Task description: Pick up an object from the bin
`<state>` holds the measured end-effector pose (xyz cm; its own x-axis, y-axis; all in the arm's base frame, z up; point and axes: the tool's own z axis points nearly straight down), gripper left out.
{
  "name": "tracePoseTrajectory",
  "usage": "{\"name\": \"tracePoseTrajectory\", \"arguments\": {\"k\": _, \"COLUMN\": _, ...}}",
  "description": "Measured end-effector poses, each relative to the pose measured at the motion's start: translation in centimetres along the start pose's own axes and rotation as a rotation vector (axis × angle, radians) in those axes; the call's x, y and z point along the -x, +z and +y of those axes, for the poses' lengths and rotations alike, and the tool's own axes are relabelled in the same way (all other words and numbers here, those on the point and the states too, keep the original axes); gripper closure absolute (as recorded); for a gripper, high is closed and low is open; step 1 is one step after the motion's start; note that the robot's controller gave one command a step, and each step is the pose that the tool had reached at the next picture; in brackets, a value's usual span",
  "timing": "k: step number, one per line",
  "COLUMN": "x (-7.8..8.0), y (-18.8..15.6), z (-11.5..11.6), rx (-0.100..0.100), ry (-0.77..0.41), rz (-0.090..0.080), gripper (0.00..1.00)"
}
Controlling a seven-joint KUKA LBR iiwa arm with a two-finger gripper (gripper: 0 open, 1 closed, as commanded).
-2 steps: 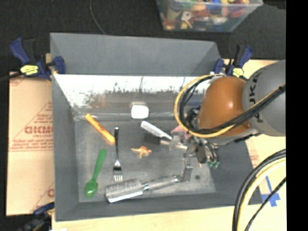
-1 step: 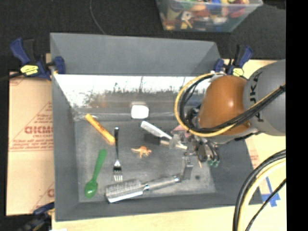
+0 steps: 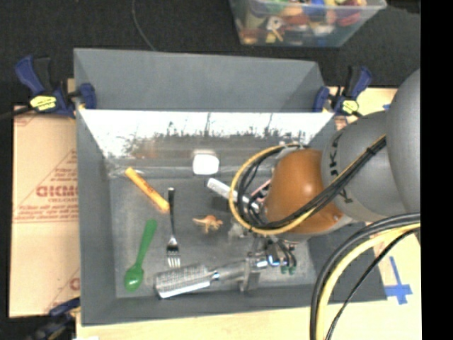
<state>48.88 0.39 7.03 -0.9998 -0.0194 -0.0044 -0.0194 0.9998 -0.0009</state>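
My gripper (image 3: 267,259) is low in the front right part of the bin, under the arm's orange cover. Right beside it to the left lies a clear plastic brush (image 3: 190,280) with pale bristles; its handle end reaches up to the gripper. Whether they touch I cannot tell. A small orange toy animal (image 3: 208,223) stands just up and left of the gripper. A white tube-like piece (image 3: 219,187) lies further back, partly under the cables.
A black fork (image 3: 171,229), a green spoon (image 3: 139,256) and an orange stick (image 3: 147,188) lie in the left half. A white block (image 3: 205,163) sits near the back wall. The arm and its cables cover the bin's right side.
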Motion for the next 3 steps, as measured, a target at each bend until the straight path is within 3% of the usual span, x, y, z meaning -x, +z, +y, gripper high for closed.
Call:
{"name": "tracePoseTrajectory", "arguments": {"k": 1, "x": -0.4, "y": -3.9, "z": 0.4, "rx": -0.003, "ry": -0.036, "rz": -0.014, "gripper": 0.00}}
{"name": "tracePoseTrajectory", "arguments": {"k": 2, "x": -1.0, "y": -3.0, "z": 3.4, "rx": 0.000, "ry": 0.028, "rz": 0.002, "gripper": 0.00}}
{"name": "tracePoseTrajectory", "arguments": {"k": 3, "x": -1.1, "y": -0.2, "z": 3.8, "rx": -0.004, "ry": -0.037, "rz": -0.025, "gripper": 0.00}}
